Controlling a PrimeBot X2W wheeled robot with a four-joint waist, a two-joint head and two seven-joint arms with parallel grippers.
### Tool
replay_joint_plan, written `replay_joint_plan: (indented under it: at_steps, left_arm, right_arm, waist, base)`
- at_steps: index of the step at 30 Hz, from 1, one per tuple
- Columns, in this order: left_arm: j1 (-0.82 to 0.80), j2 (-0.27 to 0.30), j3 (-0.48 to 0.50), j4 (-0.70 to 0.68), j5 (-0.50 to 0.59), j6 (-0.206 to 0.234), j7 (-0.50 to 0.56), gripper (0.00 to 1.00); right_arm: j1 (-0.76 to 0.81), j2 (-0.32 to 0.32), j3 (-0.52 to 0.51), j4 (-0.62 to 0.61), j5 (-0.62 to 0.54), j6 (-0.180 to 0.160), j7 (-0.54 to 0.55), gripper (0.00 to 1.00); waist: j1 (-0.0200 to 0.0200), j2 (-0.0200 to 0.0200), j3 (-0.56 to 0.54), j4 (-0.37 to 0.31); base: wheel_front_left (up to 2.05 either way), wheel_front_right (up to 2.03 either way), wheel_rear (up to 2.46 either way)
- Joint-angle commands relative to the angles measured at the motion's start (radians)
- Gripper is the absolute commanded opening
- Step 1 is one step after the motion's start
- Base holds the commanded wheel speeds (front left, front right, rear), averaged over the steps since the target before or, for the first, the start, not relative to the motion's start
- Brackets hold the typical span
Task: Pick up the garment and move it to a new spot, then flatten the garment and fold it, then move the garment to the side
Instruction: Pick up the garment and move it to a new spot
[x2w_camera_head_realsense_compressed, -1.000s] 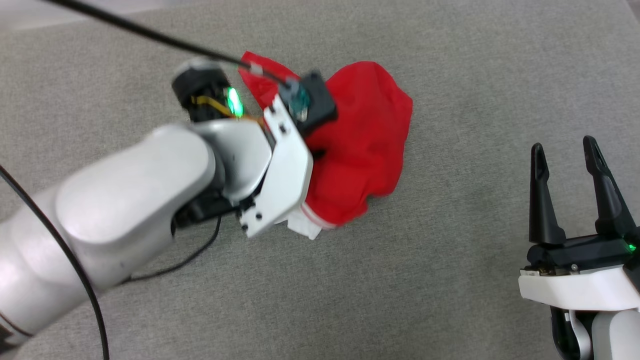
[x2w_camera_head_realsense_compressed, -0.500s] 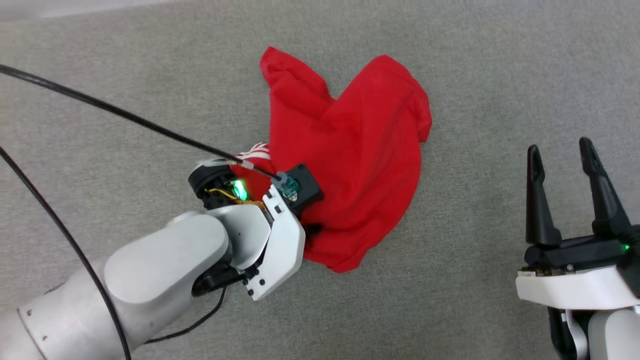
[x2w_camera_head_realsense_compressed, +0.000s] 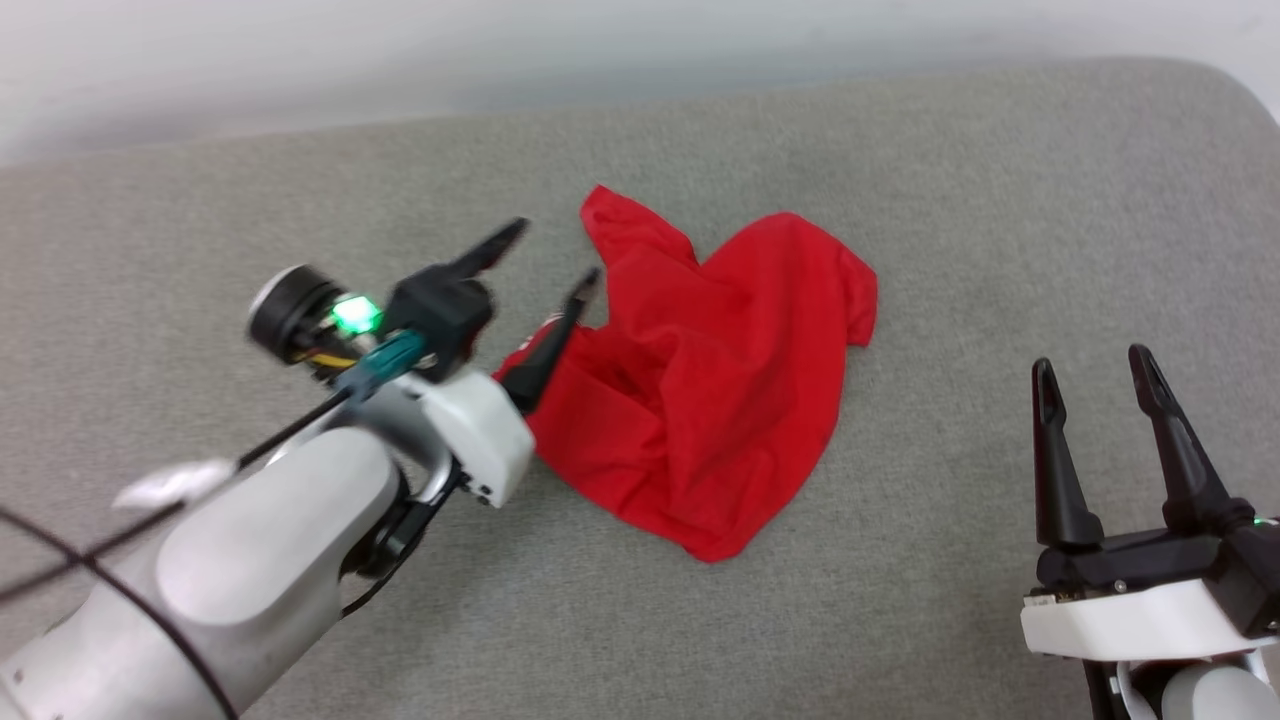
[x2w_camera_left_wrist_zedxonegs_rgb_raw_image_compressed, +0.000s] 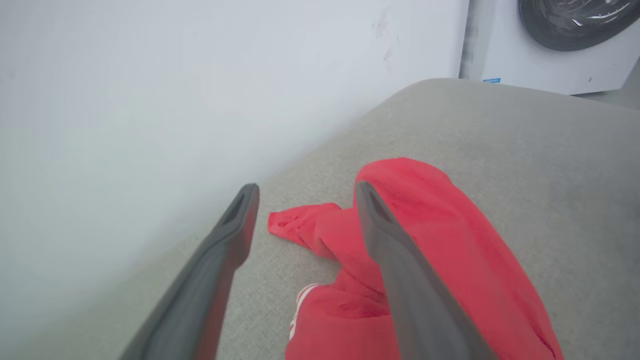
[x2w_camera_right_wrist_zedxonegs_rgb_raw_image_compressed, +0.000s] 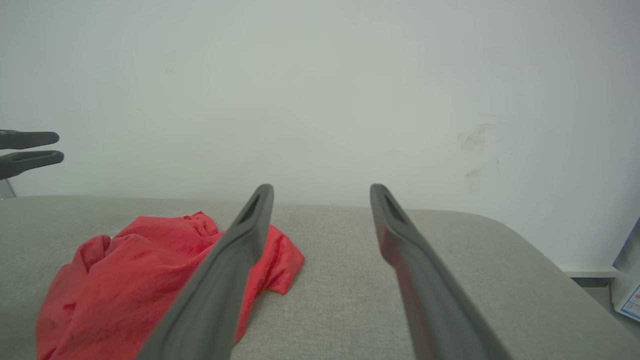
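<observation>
Our left gripper stands open, its two long dark fingers spread wide with nothing between them. It hangs at the left edge of the crumpled red T-shirt with striped red-and-white trim. One finger crosses that edge in the head view, and we cannot tell whether it touches the cloth. In the left wrist view the same gripper points past the shirt, with a narrow red fold lying between the fingertips and a bit of white striping low beside it.

The shirt lies in a loose heap on the flat grey woven-fabric surface, its lower corner drawn to a point towards us. Bare grey fabric lies on every side of the shirt.

Our right gripper is open and empty too, well to the right of the shirt, with a wide bare stretch between them. From its wrist the fingers point over the shirt's right edge.

Beyond the shirt the surface ends at a plain white wall. To the shirt's far right that edge rounds off into a soft corner, and past it stands a white washing machine with a dark round door.
</observation>
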Motion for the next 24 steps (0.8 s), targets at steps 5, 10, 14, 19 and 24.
replay_joint_plan:
  at_steps: [5, 10, 14, 19, 24]
  left_arm:
    - [0.123, 0.021, 0.086, -0.011, 0.028, 0.157, -0.106, 1.0]
    - [0.27, 0.012, 0.218, -0.096, 0.106, 0.287, -0.118, 1.0]
    - [0.41, -0.012, 0.345, -0.168, 0.189, 0.342, -0.117, 1.0]
    - [0.583, -0.064, 0.486, -0.212, 0.278, 0.355, -0.117, 1.0]
    - [0.705, -0.136, 0.59, -0.228, 0.358, 0.325, -0.117, 1.0]
  right_arm:
    - [0.031, 0.001, -0.006, 0.01, -0.004, -0.001, -0.002, 1.0]
    - [0.046, 0.001, -0.006, 0.018, -0.005, -0.001, -0.002, 1.0]
    - [0.053, 0.001, -0.006, 0.027, -0.003, 0.0, -0.002, 1.0]
    - [0.068, 0.001, -0.001, 0.037, 0.0, 0.0, -0.002, 1.0]
    - [0.085, 0.001, -0.006, 0.055, 0.007, 0.0, -0.002, 1.0]
  waist:
    - [0.0001, 0.0, -0.052, 0.035]
    - [0.0001, 0.0, -0.075, 0.052]
    - [0.0001, 0.0, -0.092, 0.06]
    - [0.0001, 0.0, -0.112, 0.064]
    - [0.0001, 0.0, -0.131, 0.07]
  base:
    - [0.0, 0.0, 0.0]
    - [0.0, 0.0, 0.0]
    - [0.0, 0.0, 0.0]
    - [0.0, 0.0, 0.0]
    - [0.0, 0.0, 0.0]
